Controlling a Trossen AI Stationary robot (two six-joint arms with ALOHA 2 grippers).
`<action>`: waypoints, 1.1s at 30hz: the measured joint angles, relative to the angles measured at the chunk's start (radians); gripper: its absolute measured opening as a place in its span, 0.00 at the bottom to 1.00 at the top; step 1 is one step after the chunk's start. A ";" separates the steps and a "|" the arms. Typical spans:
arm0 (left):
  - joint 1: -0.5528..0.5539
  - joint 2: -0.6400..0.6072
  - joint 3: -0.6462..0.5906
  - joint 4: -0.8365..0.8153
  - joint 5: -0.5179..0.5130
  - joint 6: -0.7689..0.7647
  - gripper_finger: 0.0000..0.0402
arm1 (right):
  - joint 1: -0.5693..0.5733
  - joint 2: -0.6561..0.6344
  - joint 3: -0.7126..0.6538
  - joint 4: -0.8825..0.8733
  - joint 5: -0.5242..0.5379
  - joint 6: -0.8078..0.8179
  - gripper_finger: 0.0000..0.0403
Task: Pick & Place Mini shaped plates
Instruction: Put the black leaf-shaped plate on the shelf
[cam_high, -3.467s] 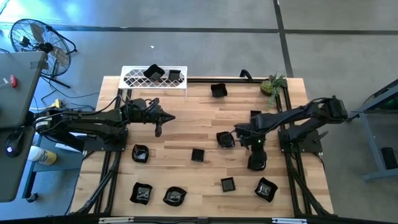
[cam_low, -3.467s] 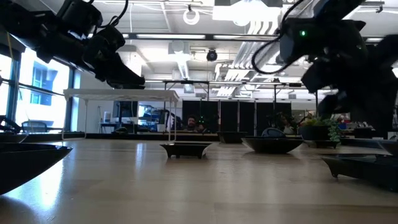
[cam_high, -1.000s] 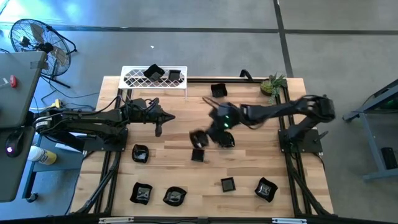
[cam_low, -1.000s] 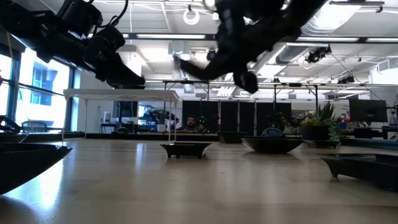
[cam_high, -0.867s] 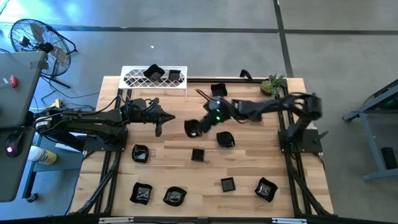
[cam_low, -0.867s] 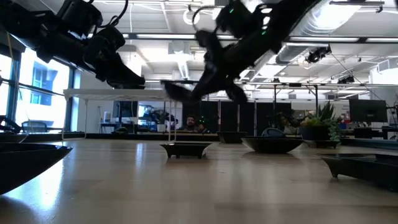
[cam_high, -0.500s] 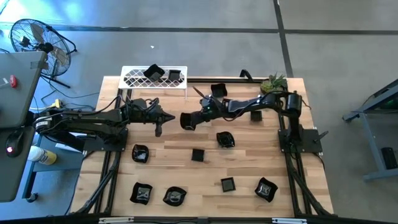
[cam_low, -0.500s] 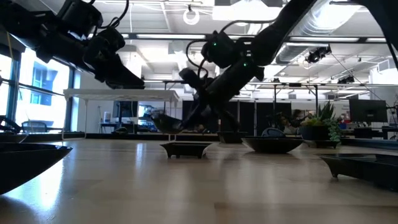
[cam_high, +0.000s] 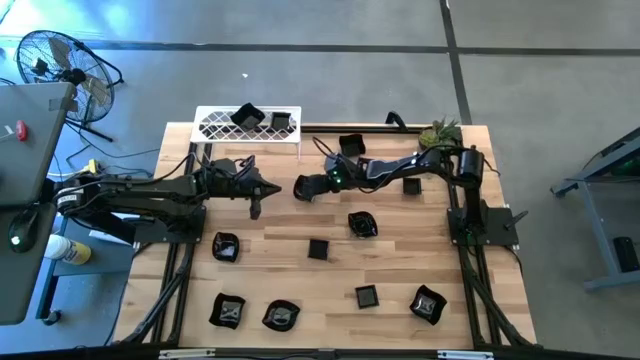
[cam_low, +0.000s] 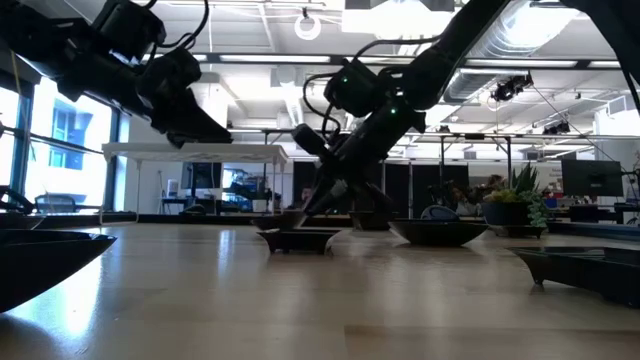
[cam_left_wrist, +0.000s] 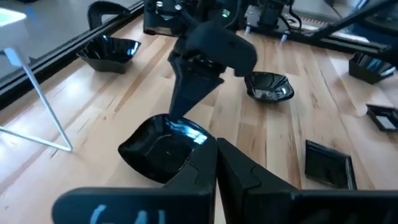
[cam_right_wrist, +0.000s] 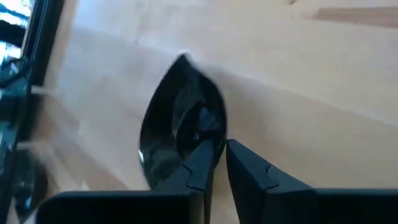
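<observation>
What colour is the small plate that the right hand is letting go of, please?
Glossy black; the plate in the right hand shows best in the left wrist view.

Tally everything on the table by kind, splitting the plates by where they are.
Racked plates: 2
Loose plates: 9
Plate in right gripper: 1
Wire rack: 1
Potted plant: 1
Total: 14

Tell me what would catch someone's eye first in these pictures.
The right gripper stretches across the table's middle, opening to let go of a black plate at the table top. The left gripper waits close by, fingers together. Other black dishes dot the table, and two sit on the white mesh rack at the far-left corner.
</observation>
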 joint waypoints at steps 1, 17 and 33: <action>0.000 0.000 0.000 0.000 0.000 -0.022 0.00 | -0.002 0.000 0.000 0.001 -0.027 -0.039 0.12; -0.078 0.040 0.006 -0.117 -0.162 -0.428 0.02 | 0.003 -0.353 -0.409 0.370 -0.028 -0.490 0.01; -0.098 0.449 0.345 -0.420 -0.303 -0.587 0.31 | 0.097 -0.483 -0.608 0.699 0.149 -0.691 0.01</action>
